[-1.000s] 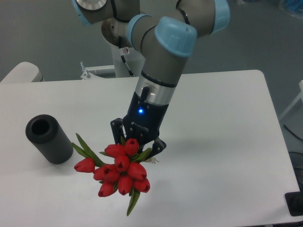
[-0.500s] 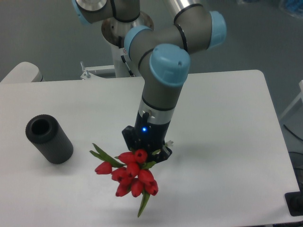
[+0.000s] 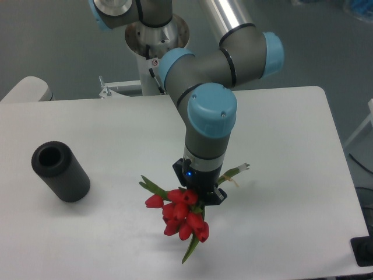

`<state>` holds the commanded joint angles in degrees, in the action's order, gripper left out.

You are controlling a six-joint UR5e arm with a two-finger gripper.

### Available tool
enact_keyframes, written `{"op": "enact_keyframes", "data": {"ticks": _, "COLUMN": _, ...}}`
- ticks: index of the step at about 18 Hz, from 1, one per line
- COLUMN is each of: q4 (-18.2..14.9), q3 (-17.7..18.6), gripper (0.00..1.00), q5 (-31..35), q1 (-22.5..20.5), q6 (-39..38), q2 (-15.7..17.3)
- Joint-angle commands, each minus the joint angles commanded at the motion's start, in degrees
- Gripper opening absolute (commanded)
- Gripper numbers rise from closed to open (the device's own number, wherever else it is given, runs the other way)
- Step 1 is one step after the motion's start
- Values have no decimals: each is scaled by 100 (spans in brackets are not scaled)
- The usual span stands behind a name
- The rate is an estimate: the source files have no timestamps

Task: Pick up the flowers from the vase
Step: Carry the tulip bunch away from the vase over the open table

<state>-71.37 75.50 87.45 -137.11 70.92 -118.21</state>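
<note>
The flowers, a bunch of red tulip buds with green leaves, are held in my gripper low over the white table, right of centre. The gripper is shut on the bunch's stems; the buds stick out toward the front left and the stem ends stick out to the right. The vase, a dark grey cylinder with a round hole, stands empty at the left of the table, well apart from the gripper.
The arm's base column stands at the back of the table. The table top runs on below the bunch. A dark object sits off the table at the lower right.
The gripper has moved right and lower toward the table with the flowers, farther from the vase. The wrist has turned, so the stem ends now show on the right.
</note>
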Motion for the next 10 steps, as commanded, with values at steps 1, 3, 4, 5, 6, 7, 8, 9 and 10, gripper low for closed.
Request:
{"op": "enact_keyframes", "data": {"ticks": 1, "q4": 0, "q3": -26, "gripper": 5, "q5": 0, "q1": -9, "q6": 27, "q2": -62}}
{"op": "enact_keyframes", "data": {"ticks": 3, "q4": 44, "q3": -35, "gripper": 5, "q5": 79, "q1": -17, "q6": 106, "q2": -185}}
{"op": "enact_keyframes", "data": {"ticks": 4, "q4": 9, "q3": -114, "gripper": 5, "q5": 184, "q1": -9, "q6": 219, "q2": -246}}
{"op": "enact_keyframes", "data": {"ticks": 5, "q4": 0, "q3": -158, "gripper": 5, "q5": 280, "q1": -17, "q6": 325, "q2": -299}}
{"op": "enact_keyframes", "data": {"ticks": 6, "q4": 9, "q3": -176, "gripper": 5, "q5": 325, "q1": -18, "q6": 370, "q2": -326}}
{"op": "enact_keyframes", "data": {"ticks": 7, "q4": 17, "q3": -176, "gripper": 5, "q5": 325, "q1": -18, "q6": 379, "q2": -352}}
{"op": "enact_keyframes", "data": {"ticks": 8, "q4": 26, "q3": -185, "gripper": 5, "q5": 325, "q1": -18, "q6": 379, "q2": -361}}
{"op": "enact_keyframes", "data": {"ticks": 9, "q4": 18, "q3": -194, "gripper": 5, "q5": 317, "q1": -18, "q6": 379, "q2": -361}}
{"op": "enact_keyframes", "data": {"ticks": 10, "q4": 9, "q3": -229, "gripper": 5, "q5": 317, "q1": -18, "q6": 379, "q2": -370}}
